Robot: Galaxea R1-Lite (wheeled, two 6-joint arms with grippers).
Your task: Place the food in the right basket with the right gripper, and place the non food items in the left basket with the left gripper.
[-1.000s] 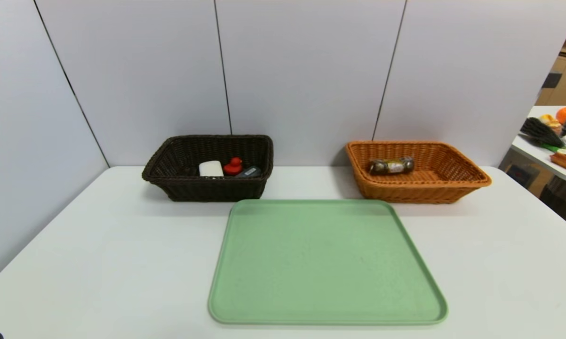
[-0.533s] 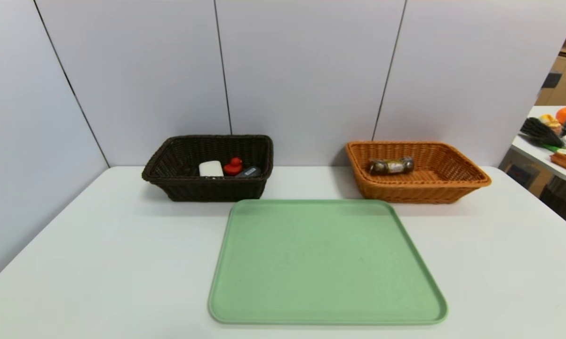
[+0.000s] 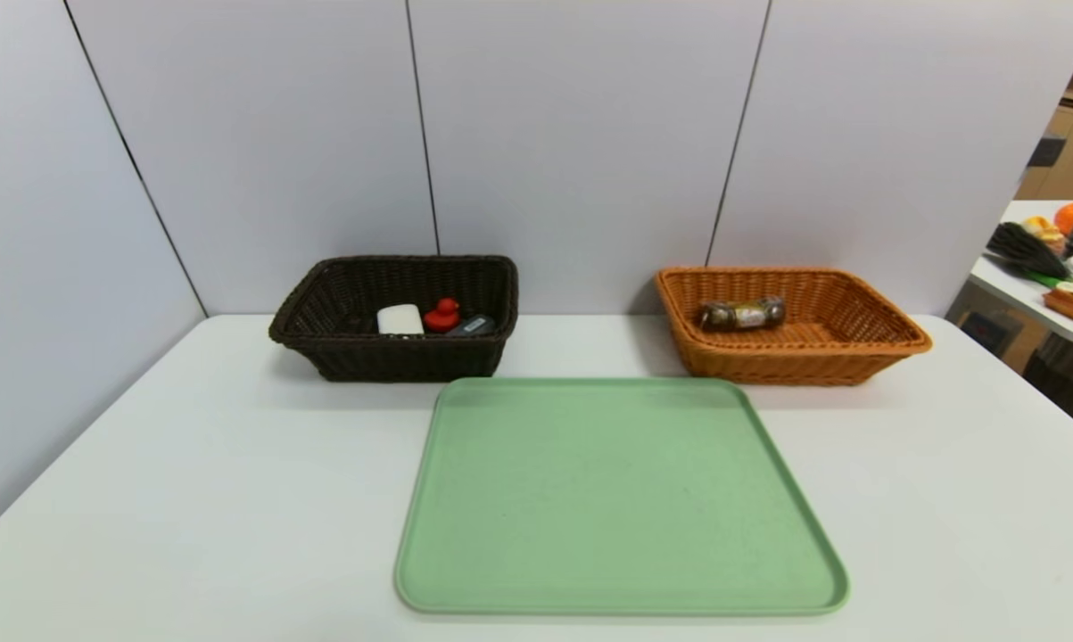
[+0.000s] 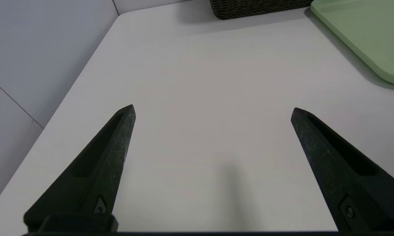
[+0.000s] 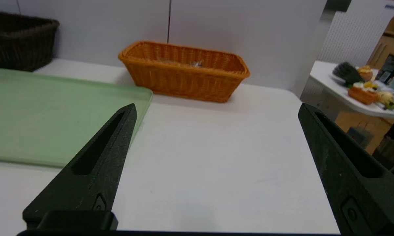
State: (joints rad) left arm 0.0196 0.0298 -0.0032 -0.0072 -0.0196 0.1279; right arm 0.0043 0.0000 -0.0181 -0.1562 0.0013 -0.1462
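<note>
With sorting seemingly finished: snack roll (image 3: 741, 314) inside orange basket (image 3: 893, 343); soap block (image 3: 400, 319), red duck (image 3: 442, 316), grey case (image 3: 470, 325) inside dark basket (image 3: 322, 303). Green tray (image 3: 621, 499) bare. Left claw (image 4: 213, 109) and right claw (image 5: 216, 108) spread wide, empty, above table (image 3: 188, 481).

Woven wicker baskets (image 3: 393, 357), matt green tray (image 3: 621, 499); smooth table (image 3: 188, 499)

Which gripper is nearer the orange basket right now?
Right. The right gripper, fingers open, faces the orange basket across bare table. The left gripper, also open, is over the front left of the table, well short of the dark basket.
</note>
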